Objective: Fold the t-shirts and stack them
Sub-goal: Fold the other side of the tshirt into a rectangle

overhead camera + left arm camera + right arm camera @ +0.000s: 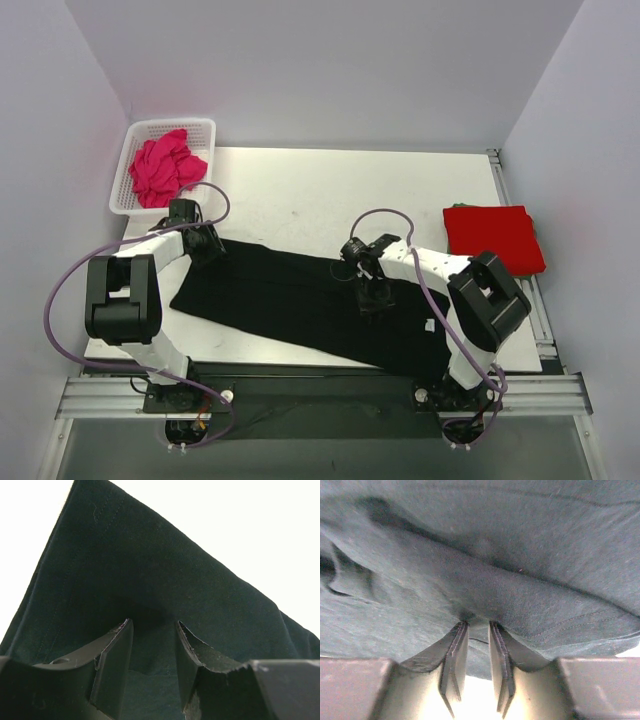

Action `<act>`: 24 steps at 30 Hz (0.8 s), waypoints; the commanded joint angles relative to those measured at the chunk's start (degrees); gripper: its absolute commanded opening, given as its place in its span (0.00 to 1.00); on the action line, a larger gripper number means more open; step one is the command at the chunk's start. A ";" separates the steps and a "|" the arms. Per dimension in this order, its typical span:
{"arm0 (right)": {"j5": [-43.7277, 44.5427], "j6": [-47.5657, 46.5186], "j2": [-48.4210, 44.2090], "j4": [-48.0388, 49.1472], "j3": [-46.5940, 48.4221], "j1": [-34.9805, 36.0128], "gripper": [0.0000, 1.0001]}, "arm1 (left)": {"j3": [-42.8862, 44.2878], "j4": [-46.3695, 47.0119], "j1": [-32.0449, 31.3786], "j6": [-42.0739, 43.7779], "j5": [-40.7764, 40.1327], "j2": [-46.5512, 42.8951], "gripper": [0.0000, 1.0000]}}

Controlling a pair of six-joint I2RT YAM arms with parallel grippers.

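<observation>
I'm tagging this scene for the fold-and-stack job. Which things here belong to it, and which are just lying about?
Job: black t-shirt, spread out; red t-shirt, folded; magenta-pink t-shirt, crumpled.
Lying about: white mesh basket, holding the pink one.

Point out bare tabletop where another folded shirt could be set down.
Free: the far middle of the white table, between white mesh basket, folded red t-shirt and spread black t-shirt. Crowded: the near half, covered by that shirt.
</observation>
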 commanded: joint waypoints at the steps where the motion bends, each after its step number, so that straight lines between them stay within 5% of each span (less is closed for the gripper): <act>1: 0.20 0.58 1.01 -2.54 -1.13 0.80 0.20 | -0.58 -0.29 -0.27 0.57 -0.14 1.55 0.49; 7: 0.20 1.20 0.40 -2.62 -0.69 0.97 0.00 | -0.67 -0.11 -0.18 0.74 0.12 1.82 0.49; 24: -6.12 1.99 -6.72 -5.44 4.05 0.71 0.00 | -1.28 0.06 -0.01 1.18 0.74 2.08 0.49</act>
